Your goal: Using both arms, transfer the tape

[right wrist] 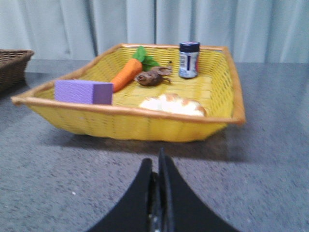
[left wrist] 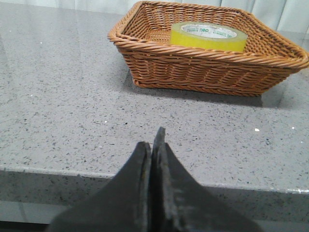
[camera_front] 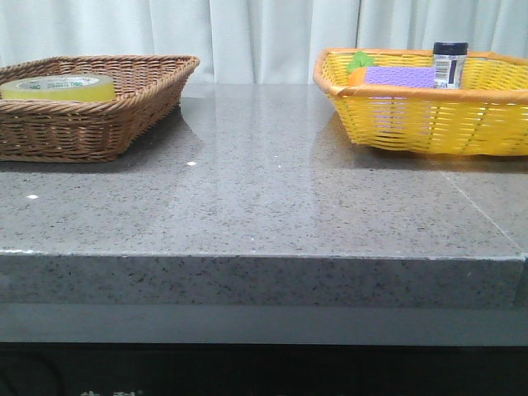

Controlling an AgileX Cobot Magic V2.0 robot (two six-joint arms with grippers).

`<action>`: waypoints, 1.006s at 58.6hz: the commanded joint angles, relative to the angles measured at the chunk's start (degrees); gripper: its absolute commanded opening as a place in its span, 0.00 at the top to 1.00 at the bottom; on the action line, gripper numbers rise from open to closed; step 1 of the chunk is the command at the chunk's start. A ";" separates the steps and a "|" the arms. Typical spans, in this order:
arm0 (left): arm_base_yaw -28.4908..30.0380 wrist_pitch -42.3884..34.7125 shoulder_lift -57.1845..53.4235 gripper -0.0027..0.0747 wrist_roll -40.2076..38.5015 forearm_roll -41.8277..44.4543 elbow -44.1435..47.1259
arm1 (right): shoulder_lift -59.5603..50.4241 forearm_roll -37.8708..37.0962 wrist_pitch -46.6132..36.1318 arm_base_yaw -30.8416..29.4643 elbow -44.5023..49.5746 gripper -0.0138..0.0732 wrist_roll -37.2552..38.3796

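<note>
On the speckled grey stone table [camera_front: 264, 190], before pale curtains [camera_front: 264, 33], sit two baskets.

The light is bright and even, with soft reflections on the polished table [camera_front: 264, 190]. Short shadows lie under both baskets. The right wrist picture is slightly blurred.

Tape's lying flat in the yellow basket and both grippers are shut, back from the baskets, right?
Not quite. The tape lies flat in the brown wicker basket, as the left wrist view shows; the yellow basket holds other items. The rest stands: the left gripper and right gripper are shut, back from the baskets.
</note>
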 commanded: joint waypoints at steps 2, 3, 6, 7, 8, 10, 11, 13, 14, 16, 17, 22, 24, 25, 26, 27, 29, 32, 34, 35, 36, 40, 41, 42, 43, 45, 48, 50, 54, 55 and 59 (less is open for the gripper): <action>0.15 -4.89 -1.00 0.99 -0.64 -0.09 2.27 | -2.80 0.42 -3.59 -1.24 2.11 0.92 -0.71; 0.15 -4.89 -0.99 0.99 -0.64 -0.09 2.27 | -2.56 0.42 -3.45 -1.24 2.63 0.92 -0.71; 0.15 -4.89 -0.99 0.99 -0.64 -0.09 2.27 | -2.47 0.57 -2.96 -1.24 3.79 0.92 -0.65; 0.15 -4.89 -0.99 0.99 -0.64 -0.09 2.27 | -2.47 0.75 -2.96 -1.24 3.95 0.92 -0.65; 0.15 -4.89 -0.99 0.99 -0.64 -0.09 2.27 | -2.47 0.99 -2.96 -1.24 4.34 0.92 -0.65; 0.15 -4.89 -0.99 0.99 -0.64 -0.09 2.27 | -2.47 1.25 -1.76 -1.24 4.27 0.92 -0.65; 0.15 -4.89 -0.99 0.99 -0.64 -0.09 2.27 | -2.47 1.25 -1.69 -1.24 4.27 0.92 -0.65; 0.15 -4.89 -0.99 0.99 -0.64 -0.09 2.27 | -2.52 1.25 -1.70 -1.24 4.27 0.92 -0.65; 0.15 -4.89 -0.99 0.99 -0.64 -0.09 2.27 | -2.52 1.25 -1.70 -1.24 4.27 0.92 -0.65; 0.15 -4.89 -0.99 0.99 -0.64 -0.09 2.27 | -2.52 1.25 -1.75 -1.24 4.27 0.92 -0.65; 0.15 -4.89 -0.99 0.99 -0.64 -0.09 2.27 | -2.52 1.25 -1.75 -1.24 4.27 0.92 -0.65; 0.15 -4.89 -0.99 0.99 -0.64 -0.09 2.27 | -2.52 1.25 -1.76 -1.24 4.22 0.92 -0.65; 0.15 -4.89 -0.99 0.99 -0.64 -0.09 2.27 | -2.52 1.25 -1.76 -1.24 4.22 0.92 -0.65; 0.15 -4.89 -0.99 0.99 -0.64 -0.09 2.27 | -2.52 1.25 -1.76 -1.24 4.22 0.92 -0.65; 0.15 -4.89 -0.99 0.99 -0.64 -0.09 2.27 | -2.52 1.25 -1.76 -1.24 4.22 0.92 -0.65; 0.15 -4.89 -0.99 0.99 -0.64 -0.09 2.27 | -2.52 1.25 -1.76 -1.24 4.22 0.92 -0.65; 0.15 -4.89 -0.99 0.99 -0.64 -0.09 2.27 | -2.52 1.25 -1.76 -1.24 4.22 0.92 -0.65; 0.15 -4.89 -0.99 0.99 -0.64 -0.09 2.27 | -2.52 1.25 -1.76 -1.24 4.22 0.92 -0.65; 0.15 -4.89 -0.99 0.99 -0.64 -0.09 2.27 | -2.52 1.25 -1.76 -1.24 4.22 0.92 -0.65; 0.15 -4.89 -0.99 0.99 -0.64 -0.09 2.27 | -2.52 1.25 -1.76 -1.24 4.22 0.92 -0.65; 0.15 -4.89 -0.99 0.99 -0.64 -0.09 2.27 | -2.52 1.25 -1.76 -1.24 4.22 0.92 -0.65; 0.15 -4.89 -0.99 0.99 -0.64 -0.09 2.27 | -2.52 1.25 -1.76 -1.24 4.22 0.92 -0.65; 0.15 -4.89 -0.99 0.99 -0.64 -0.09 2.27 | -2.52 1.25 -1.76 -1.24 4.22 0.92 -0.65; 0.15 -4.89 -0.99 0.99 -0.64 -0.09 2.27 | -2.52 1.25 -1.76 -1.24 4.22 0.92 -0.65; 0.15 -4.89 -0.99 0.99 -0.64 -0.09 2.27 | -2.52 1.25 -1.76 -1.24 4.22 0.92 -0.65; 0.15 -4.89 -0.99 0.99 -0.64 -0.09 2.27 | -2.52 1.25 -1.76 -1.24 4.22 0.92 -0.65; 0.15 -4.89 -0.99 0.99 -0.64 -0.09 2.27 | -2.52 1.25 -1.76 -1.24 4.22 0.92 -0.65; 0.15 -4.89 -0.99 0.99 -0.64 -0.09 2.27 | -2.52 1.25 -1.76 -1.24 4.22 0.92 -0.65; 0.15 -4.89 -0.99 0.99 -0.64 -0.09 2.27 | -2.52 1.25 -1.76 -1.24 4.22 0.92 -0.65; 0.15 -4.89 -0.99 0.99 -0.64 -0.09 2.27 | -2.52 1.25 -1.76 -1.24 4.22 0.92 -0.65; 0.15 -4.89 -0.99 0.99 -0.64 -0.09 2.27 | -2.52 1.25 -1.76 -1.24 4.22 0.92 -0.65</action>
